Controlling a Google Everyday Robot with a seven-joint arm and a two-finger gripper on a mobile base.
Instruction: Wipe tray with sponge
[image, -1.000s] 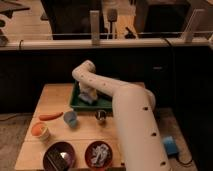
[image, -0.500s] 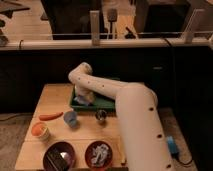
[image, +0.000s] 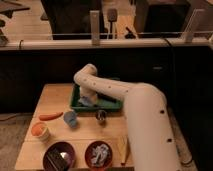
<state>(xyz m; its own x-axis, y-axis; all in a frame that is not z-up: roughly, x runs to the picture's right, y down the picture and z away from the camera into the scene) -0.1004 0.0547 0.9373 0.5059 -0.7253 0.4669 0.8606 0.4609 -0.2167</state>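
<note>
The dark green tray (image: 111, 105) sits at the back middle of the wooden table (image: 55, 97). My white arm reaches over it from the right and bends down into its left part. The gripper (image: 87, 98) is low inside the tray, at its left side. A grey-blue patch under the gripper looks like the sponge (image: 86, 102), held in its fingers. The arm hides much of the tray's right half.
In front of the tray are a small light-blue cup (image: 70, 118), a dark small object (image: 101, 116), an orange carrot-like thing (image: 51, 116) and an orange cup (image: 40, 130). Two reddish bowls (image: 60, 157) (image: 99, 154) stand at the front edge.
The arm's elbow and the gripper have shifted right across the tray over the last second.
</note>
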